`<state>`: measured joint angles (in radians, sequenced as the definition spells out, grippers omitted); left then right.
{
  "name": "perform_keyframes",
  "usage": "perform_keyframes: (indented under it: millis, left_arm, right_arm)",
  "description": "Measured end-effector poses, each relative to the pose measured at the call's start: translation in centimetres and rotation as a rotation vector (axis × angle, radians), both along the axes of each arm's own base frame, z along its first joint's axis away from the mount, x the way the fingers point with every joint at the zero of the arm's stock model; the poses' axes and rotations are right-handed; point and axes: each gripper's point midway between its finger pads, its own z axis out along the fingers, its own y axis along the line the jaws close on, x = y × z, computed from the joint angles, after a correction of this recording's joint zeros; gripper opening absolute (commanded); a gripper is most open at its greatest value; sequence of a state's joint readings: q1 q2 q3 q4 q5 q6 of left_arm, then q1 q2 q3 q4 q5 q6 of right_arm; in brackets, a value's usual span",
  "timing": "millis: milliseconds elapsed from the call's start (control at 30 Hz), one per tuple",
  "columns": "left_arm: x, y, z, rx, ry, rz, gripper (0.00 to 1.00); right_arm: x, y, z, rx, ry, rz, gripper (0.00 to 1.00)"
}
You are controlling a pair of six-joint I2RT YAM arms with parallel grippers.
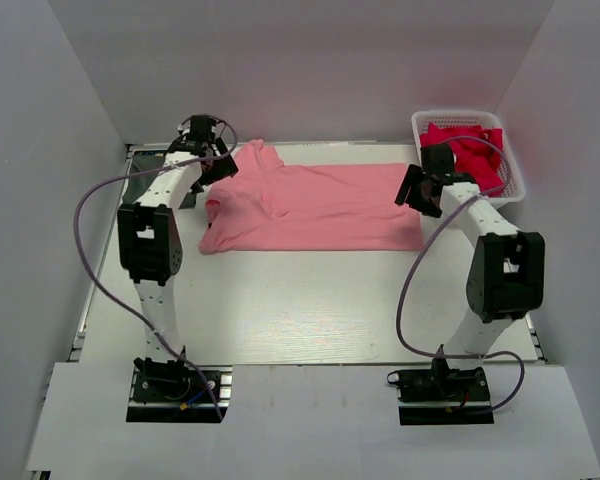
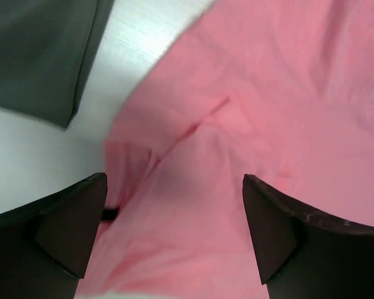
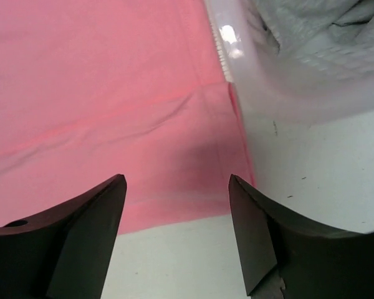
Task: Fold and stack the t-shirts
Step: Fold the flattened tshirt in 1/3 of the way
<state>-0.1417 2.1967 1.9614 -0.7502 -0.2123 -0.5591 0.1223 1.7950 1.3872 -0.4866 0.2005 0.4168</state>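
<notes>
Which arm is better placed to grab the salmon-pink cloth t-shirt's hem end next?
Right. Its open right gripper hovers over the hem corner of the salmon-pink cloth t-shirt, beside the white plastic basket; the left gripper is at the collar end.

The white table (image 1: pixel 310 300) carries a salmon-pink t-shirt (image 1: pixel 310 205) lying flat across its far half. A folded dark grey t-shirt (image 2: pixel 37 56) lies just beside the pink one's left end, and a white basket (image 1: pixel 517 185) stands just beside its right end.
</notes>
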Motion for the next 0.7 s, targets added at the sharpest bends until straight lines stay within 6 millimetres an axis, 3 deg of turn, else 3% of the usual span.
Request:
perform_keyframes:
  millis: [67,200,267,333,400,567,700]
  left_arm:
    - [-2.4,0.0,1.4,-0.017,-0.008,-0.011,0.99]
    - [-5.0,-1.8,5.1,-0.080,-0.093,-0.070,0.99]
    - [-6.3,-2.7,5.1,-0.119,-0.112,-0.104,0.99]
    - [-8.0,-3.5,3.1,-0.146,-0.072,-0.129,0.99]
    - [-9.7,-3.7,-0.3,-0.159,0.015,-0.136,0.99]
    - [-12.6,-2.8,-7.8,-0.159,0.219,-0.103,0.99]
    - [-12.1,-1.7,-7.9,-0.159,0.215,-0.053,0.99]
  right_arm:
    - [-1.3,0.8,1.1,0.030,-0.034,0.040,0.74]
    - [-2.4,2.7,1.7,0.077,-0.076,0.121,0.81]
    - [-2.7,3.6,1.0,0.089,-0.066,0.159,0.81]
    - [-3.1,4.3,0.1,0.093,-0.041,0.190,0.81]
    - [-3.3,5.0,-0.9,0.095,-0.019,0.213,0.82]
    - [-3.4,5.8,-4.5,0.088,0.056,0.228,0.82]
    - [-3.7,5.3,-7.7,0.080,0.128,0.205,0.82]
